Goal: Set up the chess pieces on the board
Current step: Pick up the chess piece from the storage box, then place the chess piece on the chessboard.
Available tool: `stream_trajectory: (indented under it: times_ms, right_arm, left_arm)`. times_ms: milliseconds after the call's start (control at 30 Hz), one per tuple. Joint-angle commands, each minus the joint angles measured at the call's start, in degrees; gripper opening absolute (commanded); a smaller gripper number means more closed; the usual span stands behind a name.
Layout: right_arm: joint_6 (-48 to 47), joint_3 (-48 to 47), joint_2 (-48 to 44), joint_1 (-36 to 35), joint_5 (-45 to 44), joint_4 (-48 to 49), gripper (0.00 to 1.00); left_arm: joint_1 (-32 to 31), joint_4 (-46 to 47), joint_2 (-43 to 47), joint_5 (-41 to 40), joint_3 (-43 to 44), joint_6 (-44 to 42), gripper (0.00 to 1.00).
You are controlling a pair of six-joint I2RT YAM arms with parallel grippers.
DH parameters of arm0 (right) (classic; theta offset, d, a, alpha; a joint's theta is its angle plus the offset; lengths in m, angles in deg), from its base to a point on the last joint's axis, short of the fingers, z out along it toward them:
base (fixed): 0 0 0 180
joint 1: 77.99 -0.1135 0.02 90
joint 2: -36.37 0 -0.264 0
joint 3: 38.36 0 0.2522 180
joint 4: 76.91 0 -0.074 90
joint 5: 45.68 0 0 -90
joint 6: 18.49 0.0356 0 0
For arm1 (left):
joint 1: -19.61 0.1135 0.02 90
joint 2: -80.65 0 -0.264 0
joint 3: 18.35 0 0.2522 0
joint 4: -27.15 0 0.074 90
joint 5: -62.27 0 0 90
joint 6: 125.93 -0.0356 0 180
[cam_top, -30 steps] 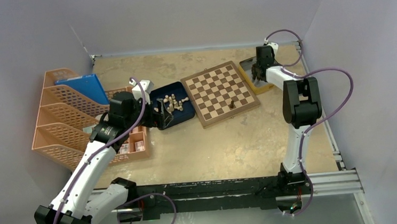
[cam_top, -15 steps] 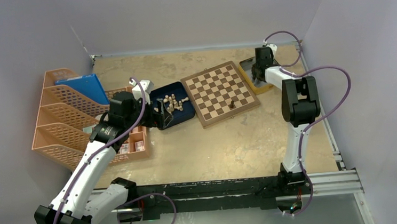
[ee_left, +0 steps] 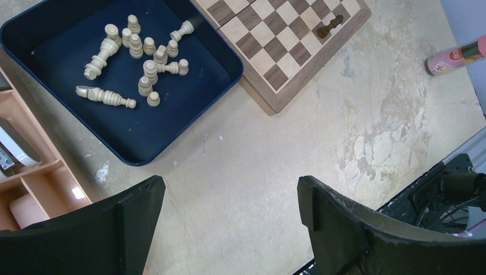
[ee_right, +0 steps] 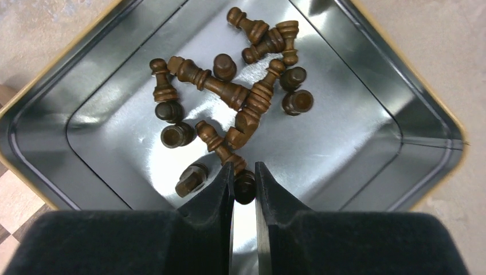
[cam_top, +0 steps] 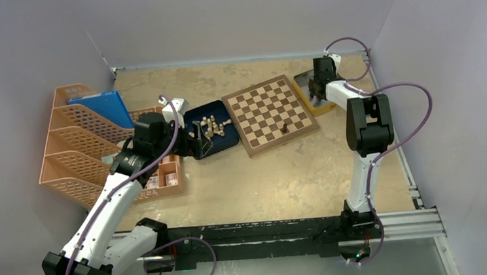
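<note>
The board [cam_top: 272, 112] lies at the middle back, with one dark piece [cam_top: 284, 128] standing near its front edge. At the back right, my right gripper [cam_top: 316, 92] reaches down into the silver tin [ee_right: 355, 137]. There, several dark brown chess pieces [ee_right: 229, 91] lie in a heap. The right gripper [ee_right: 244, 169] is shut on the base of one lying dark piece [ee_right: 245, 186] at the heap's near end. My left gripper [ee_left: 229, 189] hangs open over bare table, just in front of the dark blue tray [ee_left: 149, 137] of cream pieces [ee_left: 143, 54].
Orange file racks [cam_top: 77, 144] with a blue folder [cam_top: 104, 109] stand at the left, and an orange organiser box [cam_top: 165, 176] lies beside them. A pink tube [ee_left: 455, 54] stands on the table to the right of the board [ee_left: 269, 51]. The black rail [cam_top: 268, 231] runs along the near edge.
The right gripper's jaws have come together on a dark piece in the tin, and its wrist has shifted slightly. The left arm has not moved.
</note>
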State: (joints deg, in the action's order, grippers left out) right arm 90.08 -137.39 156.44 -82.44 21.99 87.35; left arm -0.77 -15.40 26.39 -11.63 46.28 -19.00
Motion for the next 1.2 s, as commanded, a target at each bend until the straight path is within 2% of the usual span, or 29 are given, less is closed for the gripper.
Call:
stream_trajectory:
  times_ms: [0, 267, 433, 933, 1167]
  right_arm:
    - [1.1, -3.0, -7.6, -0.2, -3.4, -1.8, 0.14]
    - [2.3, -1.6, -11.8, -2.1, -3.2, -3.9, 0.13]
    - [3.5, -1.1, -13.5, -4.6, -6.2, -6.4, 0.13]
    - [6.4, 6.2, -23.5, -10.9, -5.9, -10.0, 0.14]
    - [8.1, 12.9, -27.9, -13.3, -7.4, -11.5, 0.15]
  left_arm:
    - [-0.2, 1.5, 0.8, 0.7, 0.3, -0.1, 0.86]
    - [-0.2, 1.4, 1.3, 0.4, 0.3, 0.0, 0.86]
    - [-0.2, 1.3, 0.9, 0.5, 0.4, -0.1, 0.86]
    - [-0.2, 1.5, 2.2, 0.1, 0.4, 0.1, 0.86]
    - [-0.2, 1.4, 2.5, 0.3, 0.4, 0.2, 0.86]
